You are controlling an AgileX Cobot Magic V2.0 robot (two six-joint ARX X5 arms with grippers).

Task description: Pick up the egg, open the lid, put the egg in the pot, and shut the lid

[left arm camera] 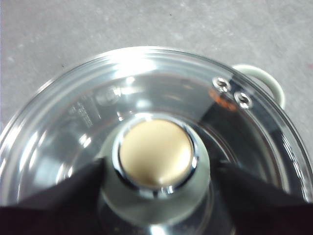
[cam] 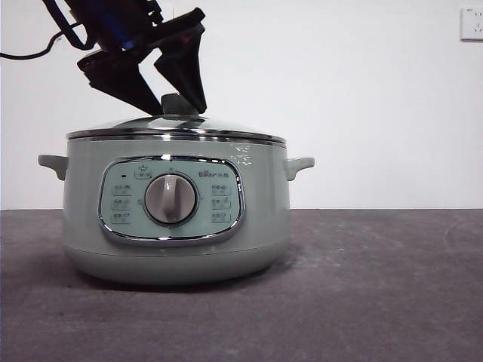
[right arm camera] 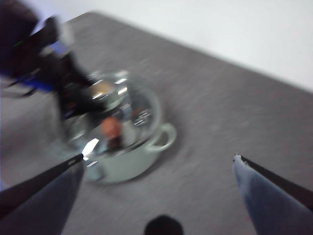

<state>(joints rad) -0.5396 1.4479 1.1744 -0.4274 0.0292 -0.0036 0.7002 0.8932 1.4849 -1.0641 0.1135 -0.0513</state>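
Observation:
The sage-green pot stands on the dark table with the lid resting on it. My left gripper comes down from the upper left, and its jaws are open around the lid's knob. The lid's dome looks see-through from above. In the blurred right wrist view a reddish-brown blob, the egg, shows through the lid inside the pot. The egg is hidden in the front view. My right gripper is open and empty, held high and off to the side of the pot.
The pot's side handles stick out left and right. The grey tabletop stretches to the right of the pot. A white wall with a socket stands behind.

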